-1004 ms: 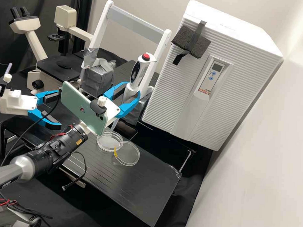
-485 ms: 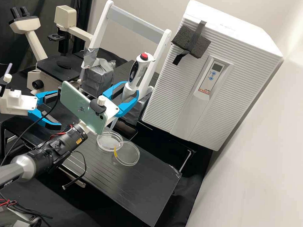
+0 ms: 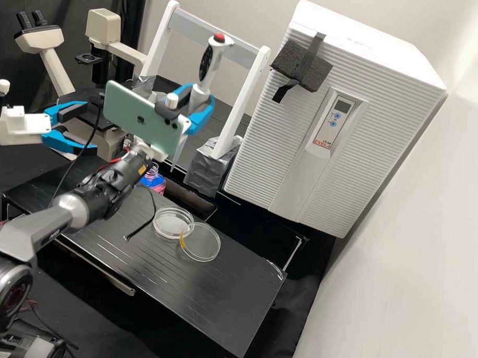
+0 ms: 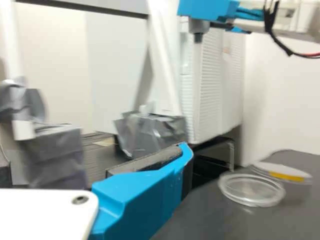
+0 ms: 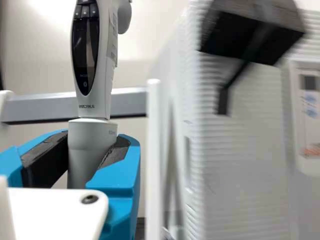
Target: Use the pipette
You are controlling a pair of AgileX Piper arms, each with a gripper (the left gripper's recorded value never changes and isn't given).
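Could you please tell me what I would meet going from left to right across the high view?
left gripper, fingers open → bottle of pink liquid → pipette, upright in the right gripper → white ribbed cabinet

You are working in a lab. A microscope (image 3: 42, 39) with two eye tubes stands at the back. A clear round dish (image 3: 171, 221) lies on the black tabletop (image 3: 219, 293), and a second clear dish (image 3: 201, 243) touches it. A white pipette (image 3: 206, 63) with a red button on top is up in the air, in front of a white frame (image 3: 223, 41). A big white machine (image 3: 357, 73) with ridged sides, a little screen and round buttons stands beside the tabletop. A small bottle (image 3: 154, 180) of pink liquid sits near the dishes. Black cloth (image 3: 7, 1) hangs behind the microscope.
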